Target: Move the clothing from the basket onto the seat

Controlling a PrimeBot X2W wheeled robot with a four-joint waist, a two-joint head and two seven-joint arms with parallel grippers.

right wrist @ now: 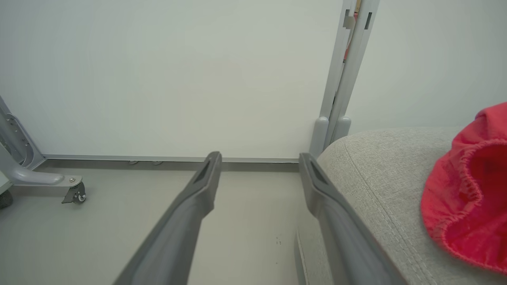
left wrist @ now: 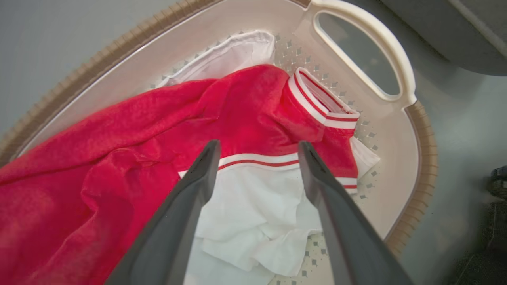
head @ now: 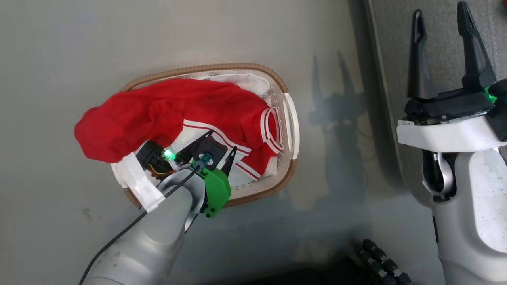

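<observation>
2 tools are standing released: our left tool (left wrist: pixel 258 147) is hanging spread over the red clothing (head: pixel 166 107) heaped in the basket (head: pixel 198 68) on the floor, and our right tool (right wrist: pixel 257 156) is idling empty beside the seat (right wrist: pixel 376 158), where another red piece (right wrist: pixel 467 186) is lying. We are judging the grip thus: the left tool is straddling white cloth (left wrist: pixel 253 213), so closing here may be pinching the clothing.

A glossy pale-grey forearm shell (head: pixel 158 241) carries a thin black cable (head: pixel 130 228), a bright green plastic bracket (head: pixel 217 192), a white band (head: pixel 138 184) and a small green light (head: pixel 169 154). The left gripper (head: pixel 222 141) and right gripper (head: pixel 439 12) have long, dark, tapering fingers. A white collar (head: pixel 443 136) rings the right wrist.
</observation>
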